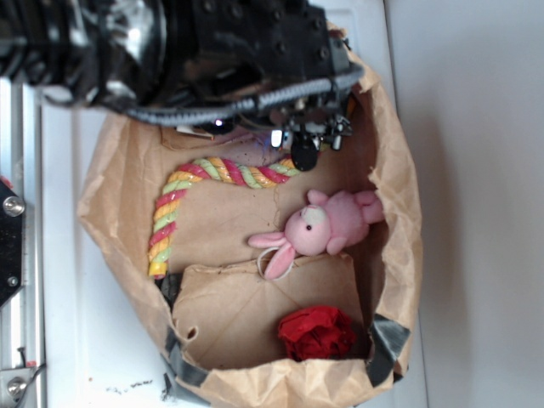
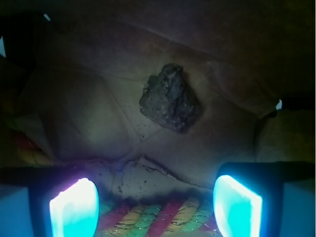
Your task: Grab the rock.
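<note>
In the wrist view, the rock (image 2: 170, 98) is a dark brown, rough, chunky lump. It lies on the brown paper floor of the bag, ahead of my gripper (image 2: 155, 207) and apart from it. The gripper is open and empty. Its two glowing pads (image 2: 74, 207) stand wide apart at the bottom of the frame, over the striped rope (image 2: 163, 219). In the exterior view the gripper (image 1: 306, 146) hangs at the top of the bag, just above the rope's end. The arm hides the rock there.
An open brown paper bag (image 1: 399, 212) holds everything. The striped rope (image 1: 217, 174) curves across its upper left. A pink bunny (image 1: 327, 225) lies in the middle right, and a red wrinkly lump (image 1: 316, 333) sits at the bottom. The black arm (image 1: 212, 51) covers the bag's top.
</note>
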Motion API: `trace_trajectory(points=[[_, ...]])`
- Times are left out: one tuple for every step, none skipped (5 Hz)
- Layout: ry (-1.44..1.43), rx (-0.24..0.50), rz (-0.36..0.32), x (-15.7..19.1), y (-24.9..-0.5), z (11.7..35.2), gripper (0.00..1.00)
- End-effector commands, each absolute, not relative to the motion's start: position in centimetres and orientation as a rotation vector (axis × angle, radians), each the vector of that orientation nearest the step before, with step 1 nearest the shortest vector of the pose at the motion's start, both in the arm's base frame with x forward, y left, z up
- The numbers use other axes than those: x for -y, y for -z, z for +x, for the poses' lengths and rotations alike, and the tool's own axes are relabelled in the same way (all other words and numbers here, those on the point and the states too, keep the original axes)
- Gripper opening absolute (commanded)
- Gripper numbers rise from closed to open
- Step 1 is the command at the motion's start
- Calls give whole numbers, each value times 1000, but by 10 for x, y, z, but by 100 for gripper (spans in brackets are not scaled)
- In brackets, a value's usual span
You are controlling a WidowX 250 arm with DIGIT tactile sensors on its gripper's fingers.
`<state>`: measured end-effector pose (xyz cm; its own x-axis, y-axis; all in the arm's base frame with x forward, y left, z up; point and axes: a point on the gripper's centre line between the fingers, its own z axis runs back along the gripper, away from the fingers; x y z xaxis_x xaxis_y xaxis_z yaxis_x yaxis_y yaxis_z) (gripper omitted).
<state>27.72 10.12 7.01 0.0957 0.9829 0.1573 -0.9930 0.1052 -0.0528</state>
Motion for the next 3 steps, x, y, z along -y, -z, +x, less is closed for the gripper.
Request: trace_trajectory(points=[[-1564, 251, 68, -116, -78, 273, 100], [-1584, 271, 72, -116, -75, 272, 100], [-1602, 273, 73, -119, -74, 274, 100]])
